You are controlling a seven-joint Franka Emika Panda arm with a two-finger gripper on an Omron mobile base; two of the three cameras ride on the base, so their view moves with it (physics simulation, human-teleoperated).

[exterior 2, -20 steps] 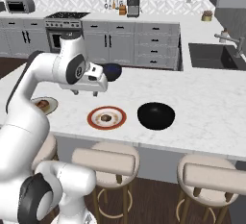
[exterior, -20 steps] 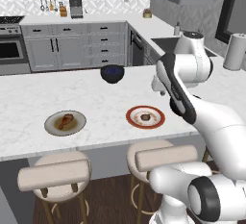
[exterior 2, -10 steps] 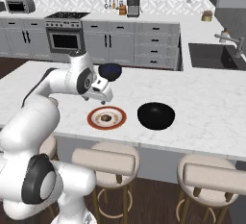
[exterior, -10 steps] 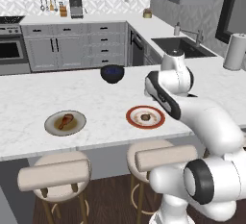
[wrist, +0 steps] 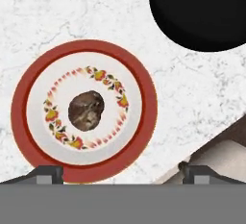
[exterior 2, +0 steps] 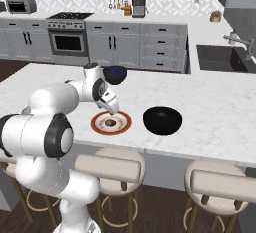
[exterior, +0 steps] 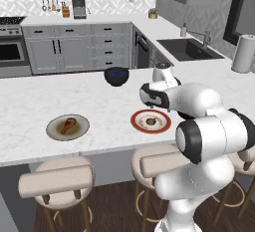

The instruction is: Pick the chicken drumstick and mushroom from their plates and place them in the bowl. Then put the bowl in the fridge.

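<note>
The mushroom (wrist: 86,110) is a small brown-grey lump in the middle of the white plate with a red-orange rim (wrist: 144,122). My gripper (wrist: 122,172) hangs just above this plate (exterior 2: 125,122), open, its fingertips (wrist: 45,172) spread wide and nothing between them. From the sides the gripper (exterior 2: 112,109) (exterior: 149,105) points down at the mushroom (exterior 2: 110,122) (exterior: 151,122). The chicken drumstick (exterior: 68,125) lies on the grey-olive plate (exterior: 54,130) farther left. The glossy navy bowl (exterior: 116,75) (exterior 2: 115,74) stands behind, toward the far side of the island.
A second, matte black bowl (exterior 2: 162,120) (wrist: 202,11) sits right of the red-rimmed plate, close to my hand. Stools (exterior: 57,178) line the island's near edge. The sink (exterior: 187,49) and a paper towel roll (exterior: 243,53) are to the right.
The arm has swung down and forward, bringing the gripper from above the island to just over the red-rimmed plate. The jaws have spread a little wider.
</note>
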